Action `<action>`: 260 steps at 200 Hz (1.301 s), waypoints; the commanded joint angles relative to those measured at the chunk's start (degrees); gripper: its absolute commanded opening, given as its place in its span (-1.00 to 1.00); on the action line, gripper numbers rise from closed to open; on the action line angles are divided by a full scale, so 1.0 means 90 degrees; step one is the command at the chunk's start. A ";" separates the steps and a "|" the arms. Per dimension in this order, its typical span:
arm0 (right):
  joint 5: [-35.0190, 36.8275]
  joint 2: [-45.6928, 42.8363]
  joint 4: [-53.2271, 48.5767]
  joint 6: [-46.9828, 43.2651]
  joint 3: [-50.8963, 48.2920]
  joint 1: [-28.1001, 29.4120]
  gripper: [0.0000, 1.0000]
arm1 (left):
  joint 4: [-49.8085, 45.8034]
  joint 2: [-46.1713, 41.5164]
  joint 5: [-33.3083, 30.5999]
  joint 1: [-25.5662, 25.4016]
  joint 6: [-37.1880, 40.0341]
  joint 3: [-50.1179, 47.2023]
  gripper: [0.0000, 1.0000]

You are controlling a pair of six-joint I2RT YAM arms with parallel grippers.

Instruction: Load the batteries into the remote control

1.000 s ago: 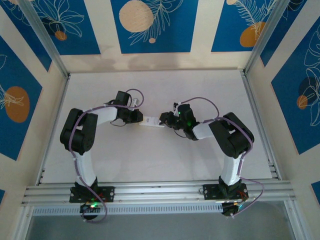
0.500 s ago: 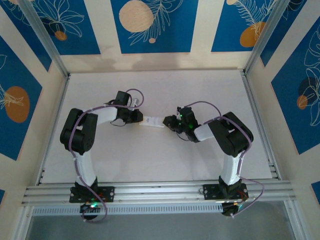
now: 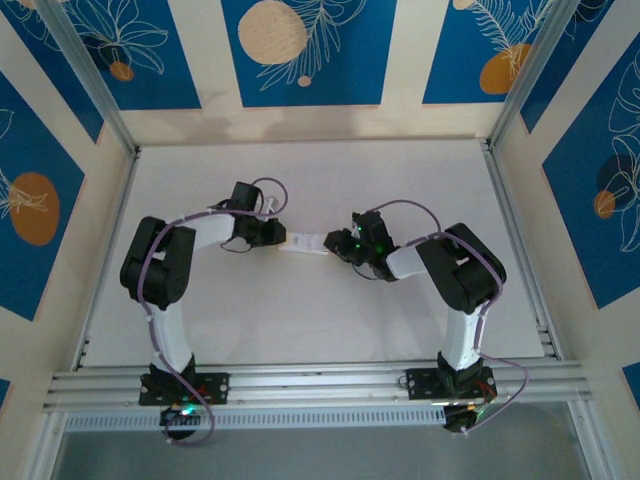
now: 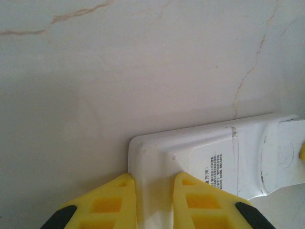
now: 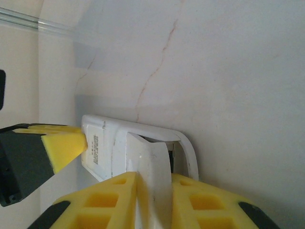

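The white remote control [image 3: 305,243] lies back side up at the table's middle, its printed label [image 4: 217,167] showing. My left gripper [image 3: 283,240] is shut on the remote's left end [image 4: 153,179], a yellow finger on each side of the corner. My right gripper [image 3: 332,243] is shut on the small white cover piece [image 5: 152,167]. The cover rests tilted over the open battery compartment [image 5: 177,143] at the remote's other end [image 5: 102,143]. The batteries are hidden. One left finger [image 5: 64,143] appears in the right wrist view.
The white marbled tabletop [image 3: 300,180] spreads around both arms, bounded by aluminium rails [image 3: 300,380] at the near edge and blue-and-cream patterned walls [image 3: 300,50] behind.
My right gripper has shifted slightly right and down at the remote's right end, still holding the cover. The left arm and the remote have stayed put.
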 commanded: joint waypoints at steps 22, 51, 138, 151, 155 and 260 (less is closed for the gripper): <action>0.0613 0.0321 -0.2455 -0.0439 0.0208 0.0253 -0.40 | 0.0112 0.0491 0.0166 -0.0186 0.0051 -0.0180 -0.65; 0.0908 0.0108 -0.3098 -0.0648 0.0466 0.0322 -0.32 | 0.0115 0.0501 0.0193 -0.0184 0.0050 -0.0178 -0.65; 0.1130 -0.0720 -0.3735 -0.0986 0.0586 0.0200 -0.03 | 0.0148 0.0519 0.0210 -0.0186 0.0060 -0.0181 -0.66; 0.1107 -0.0794 -0.3713 -0.1011 0.0566 0.0158 -0.02 | 0.0144 0.0528 0.0214 -0.0186 0.0060 -0.0180 -0.66; 0.1087 -0.0817 -0.3671 -0.1022 0.0549 0.0156 -0.02 | 0.0147 0.0535 0.0215 -0.0186 0.0067 -0.0186 -0.66; 0.0832 -0.1092 -0.3515 -0.1455 0.1190 0.0160 -0.22 | 0.0141 0.0570 0.0264 -0.0186 0.0119 -0.0161 -0.67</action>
